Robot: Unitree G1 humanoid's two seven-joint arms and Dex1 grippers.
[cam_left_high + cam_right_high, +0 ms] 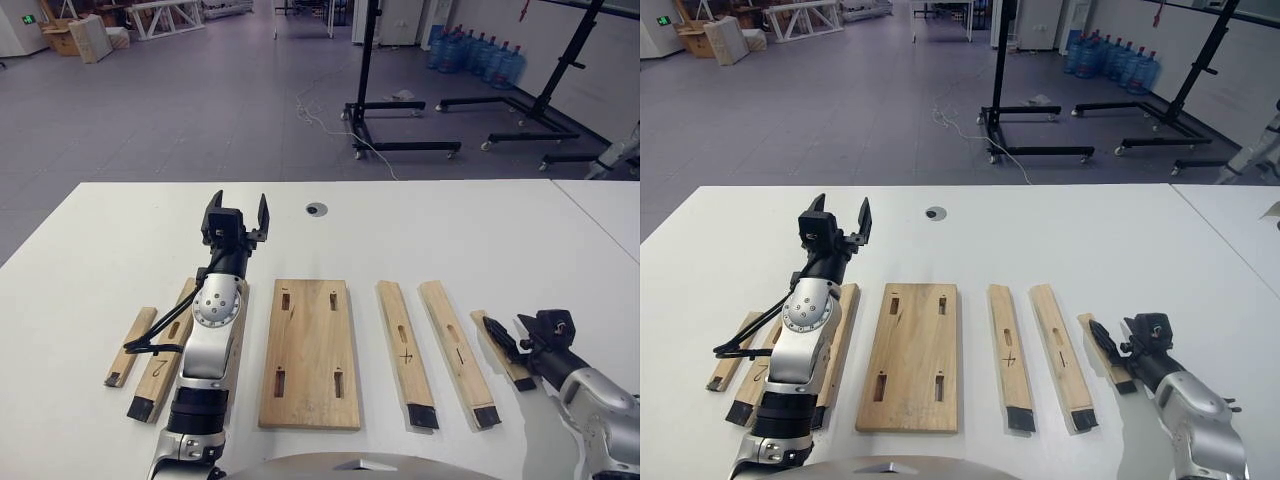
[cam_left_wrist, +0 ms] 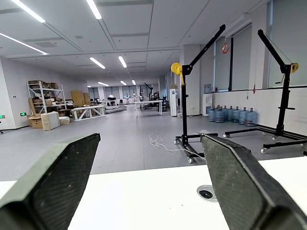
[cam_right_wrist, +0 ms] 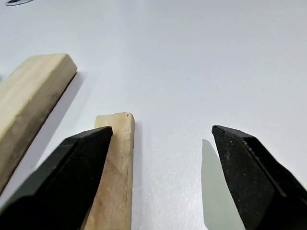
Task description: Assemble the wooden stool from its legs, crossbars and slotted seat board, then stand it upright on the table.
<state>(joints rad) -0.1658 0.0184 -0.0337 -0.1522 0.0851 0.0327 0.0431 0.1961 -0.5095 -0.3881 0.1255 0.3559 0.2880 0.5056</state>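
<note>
Wooden parts all lie flat and apart on the white table [image 1: 440, 225]. Nothing is joined, so assembly looks not yet begun. The slotted seat board [image 1: 310, 350] sits in the middle, its 4 slots empty. Right of it lie the inner right leg [image 1: 404, 350] and the outer right leg [image 1: 457, 350], then the right crossbar [image 1: 515, 372] at the far right. On the left lie the left crossbar [image 1: 130, 345] and two left legs [image 1: 160, 375], which are partly hidden under the arm.

The left gripper [image 1: 238, 215] hangs over bare table beyond the far ends of the left pieces, jaws spread and holding nothing. The right gripper [image 3: 160, 132] is low over the right crossbar's far end, jaws spread wide, with the bar beside 1 finger [image 3: 72, 177] rather than centred. Every joint and the final standing-up remain.
</note>
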